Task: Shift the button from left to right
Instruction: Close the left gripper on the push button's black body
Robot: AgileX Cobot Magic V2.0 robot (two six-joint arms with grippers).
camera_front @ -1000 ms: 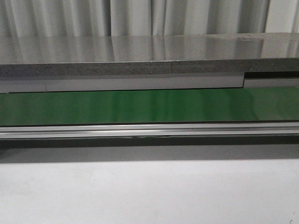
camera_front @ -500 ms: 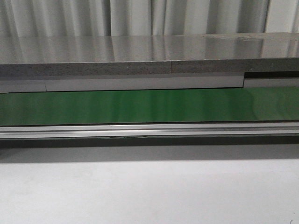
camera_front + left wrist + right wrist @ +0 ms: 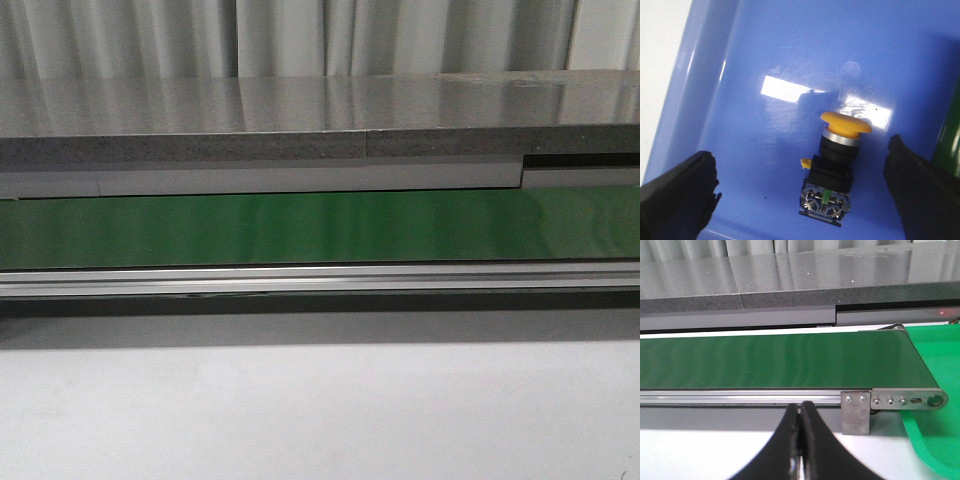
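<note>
Below, button (image 3: 836,165) lying in blue tray (image 3: 765,60), between spread left fingers (image 3: 677,192), right fingers (image 3: 817,450) pressed together.

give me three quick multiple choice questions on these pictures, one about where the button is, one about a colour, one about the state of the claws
1. Where does the button lie?
A. in the blue tray
B. on the green belt
C. in the right claw

2. What colour is the button's cap?
A. red
B. yellow-orange
C. white

3. How do the claws stand?
A. both shut
B. left claw shut on the button, right open
C. left open astride the button, right shut and empty

Key: 1 A, the left wrist view shows it lying on the tray's floor. 2 B, the round cap is yellow-orange on a black body. 3 C, the left fingers sit wide apart either side of it; the right fingers meet with nothing between.
</note>
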